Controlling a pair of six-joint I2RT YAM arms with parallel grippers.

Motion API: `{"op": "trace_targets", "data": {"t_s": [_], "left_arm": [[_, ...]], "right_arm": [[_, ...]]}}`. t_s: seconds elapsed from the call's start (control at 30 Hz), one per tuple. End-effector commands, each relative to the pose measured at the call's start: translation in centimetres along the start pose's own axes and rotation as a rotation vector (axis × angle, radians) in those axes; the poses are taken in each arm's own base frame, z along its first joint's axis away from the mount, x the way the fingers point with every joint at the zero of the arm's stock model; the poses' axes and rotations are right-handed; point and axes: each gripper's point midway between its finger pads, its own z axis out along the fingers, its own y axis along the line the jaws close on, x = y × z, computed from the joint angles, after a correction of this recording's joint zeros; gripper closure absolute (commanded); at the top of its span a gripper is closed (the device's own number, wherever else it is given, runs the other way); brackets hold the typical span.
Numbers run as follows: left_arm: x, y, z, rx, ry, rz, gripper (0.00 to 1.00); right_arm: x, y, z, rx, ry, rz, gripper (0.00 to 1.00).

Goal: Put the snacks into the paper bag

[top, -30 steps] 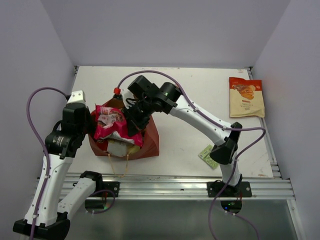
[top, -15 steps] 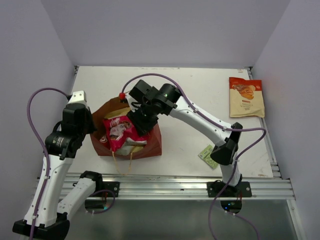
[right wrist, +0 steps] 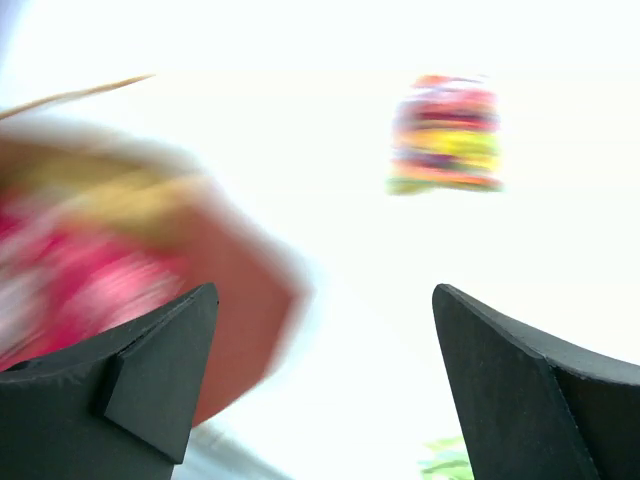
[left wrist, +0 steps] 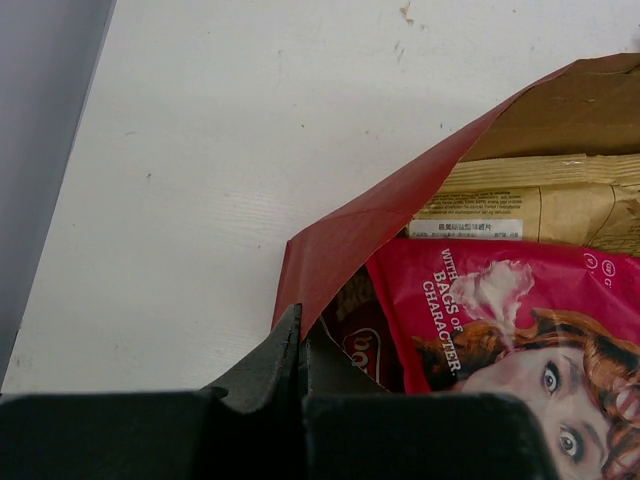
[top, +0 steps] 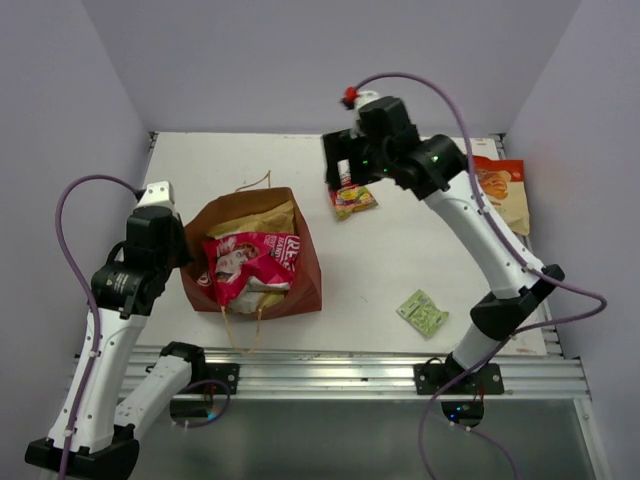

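Note:
The dark red-brown paper bag (top: pixel 300 270) lies open on the left of the table. A pink-red snack packet (top: pixel 250 262) lies in its mouth on top of a tan packet (top: pixel 252 214). My left gripper (top: pixel 186 256) is shut on the bag's left edge (left wrist: pixel 400 200), and the pink-red packet (left wrist: pixel 500 330) lies just beyond it. My right gripper (top: pixel 342 180) hangs open and holds nothing, high over the back of the table above a yellow-red packet (top: pixel 355 200). The right wrist view is blurred: the open gripper (right wrist: pixel 325 290), that packet (right wrist: pixel 445 135) and the bag (right wrist: pixel 235 290) all show.
A tan-and-red pouch (top: pixel 503 200) lies at the back right, partly behind the right arm. A small green sachet (top: pixel 423 312) rests near the front edge on the right. Thin cord handles (top: pixel 240 335) trail from the bag towards the front rail.
My right gripper has opened and left the pink-red packet in the bag. It then rose and swung to the back right over the yellow-red packet. The left arm has stayed put.

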Motion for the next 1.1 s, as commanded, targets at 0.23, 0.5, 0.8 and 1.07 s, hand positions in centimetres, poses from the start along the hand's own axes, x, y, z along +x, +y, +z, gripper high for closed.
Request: {"op": "trace_targets", "data": {"t_s": [0.23,0.5,0.8,1.07], "left_arm": [[-2.8,-0.1,-0.4,0.001,-0.111,-0.016,1.00],[-3.0,0.7,-1.0,-0.037,-0.111,-0.019,1.00],[-2.7,1.4,-1.0,-0.074,-0.100,-0.017,1.00],[-3.4,0.8,-0.2,-0.069,-0.098,-0.007,1.00]], "right_arm": [[9.2,-32.5,5.5,0.784,0.167,0.261,0.08],[15.5,-41.4,7.2,0.937,0.368,0.276,0.09],[22.4,-47.2,5.9,0.946,0.461,0.478,0.10],[27.0,-46.3,8.0,0.821,0.589,0.562,0.11]]}}
